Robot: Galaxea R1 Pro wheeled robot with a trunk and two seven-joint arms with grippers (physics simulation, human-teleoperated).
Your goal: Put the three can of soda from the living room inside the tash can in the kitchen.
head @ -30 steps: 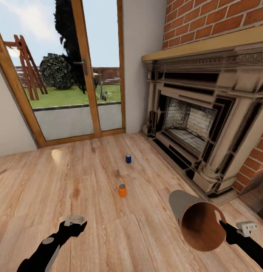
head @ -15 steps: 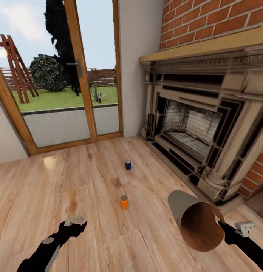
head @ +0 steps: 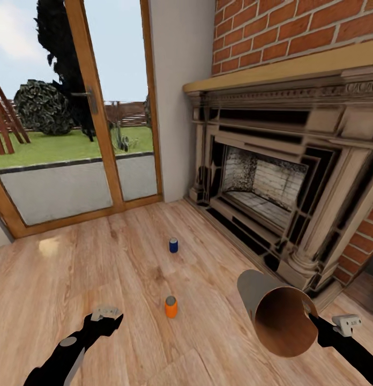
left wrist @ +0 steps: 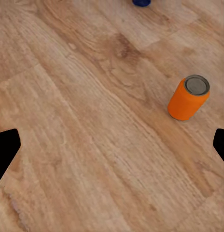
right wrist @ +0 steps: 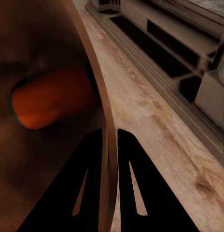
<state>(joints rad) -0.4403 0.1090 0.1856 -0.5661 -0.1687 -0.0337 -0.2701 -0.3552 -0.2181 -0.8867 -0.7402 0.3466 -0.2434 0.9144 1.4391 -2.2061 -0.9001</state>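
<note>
Left claw: empty, fingers spread wide and held low over the wood floor, apparently ready for the nearest can to be picked up.
Right claw: clamped on the rim of the tash can; in the right wrist view the two fingers straddle the bin wall, one inside and one outside.
Tash can: carried off the floor and tipped on its side, its tan-brown mouth facing the camera, so it seems to be held ready for the cans to be brought to it.
Inside the bin: one orange can of soda already lies against the wall, seen in the right wrist view.
Orange can on the floor: upright, just ahead of the left claw, near the bin's mouth.
Dark blue can: upright, farther off, in front of the fireplace.
Far: the glass door to the garden.
Progress: likely one can of three collected, all of it in the living room.
</note>
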